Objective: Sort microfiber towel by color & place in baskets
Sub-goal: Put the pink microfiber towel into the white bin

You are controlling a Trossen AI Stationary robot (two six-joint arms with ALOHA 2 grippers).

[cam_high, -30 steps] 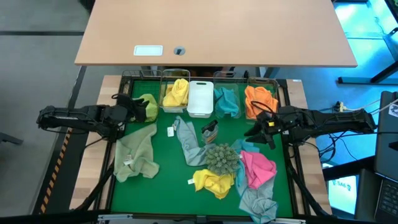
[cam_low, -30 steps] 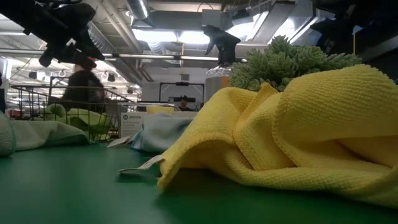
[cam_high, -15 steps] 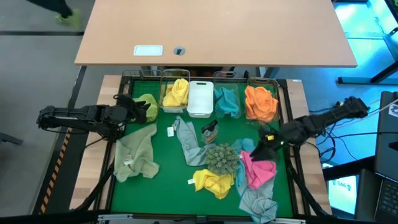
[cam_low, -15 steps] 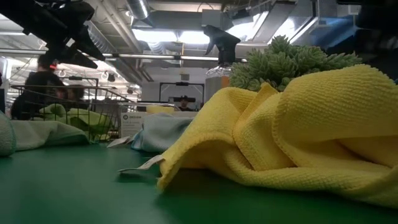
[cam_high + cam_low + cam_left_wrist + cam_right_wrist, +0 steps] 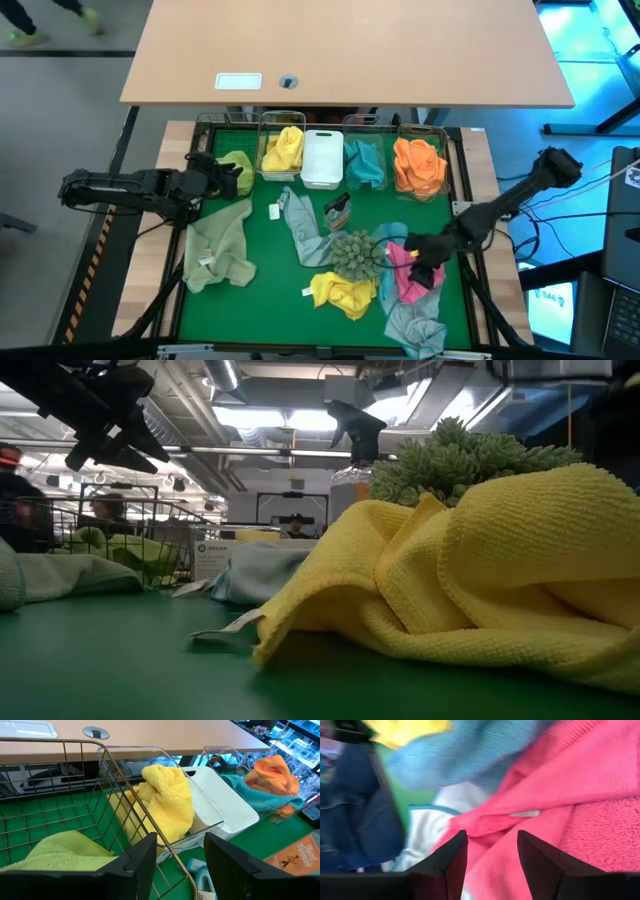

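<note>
R gripper [image 5: 428, 262] is down over the pink towel [image 5: 412, 272] near the right edge of the green mat [image 5: 270, 300], towards the front. Fingers are spread w/ nothing between them yet; the wrist view shows pink terry right under both tips, so my read is it's lining up a pinch on that cloth. Approach is low and angled, probably to catch a fold rather than press flat fabric.

L gripper [image 5: 213, 176] hangs above the wire basket [image 5: 205, 128] at the back left corner of the mat, jaws apart, holding nothing. A lime green towel [image 5: 238, 170] lies in that basket below it, so it looks like a drop already made, arm just waiting.

Bins along the back edge, left to right:
- clear bin [image 5: 283, 118] w/ a yellow towel [image 5: 284, 148] heaped above the rim
- white bin [image 5: 321, 158], looks empty
- clear bin [image 5: 362, 122] w/ a teal towel [image 5: 364, 162]
- clear bin [image 5: 426, 131] w/ an orange towel [image 5: 418, 165]

Loose on the mat, not yet sorted: pale green towel [image 5: 218, 245] by the left edge, grey-blue towel [image 5: 303, 226] mid-mat, a 2nd yellow towel [image 5: 343, 292] at the front, grey towel [image 5: 415, 325] at the front right corner. A leafy green plant [image 5: 356, 254] sits just beside the pink cloth, could snag or roll if the lift drags across it. No bin shows pink so far; white one seems the likely spot.
</note>
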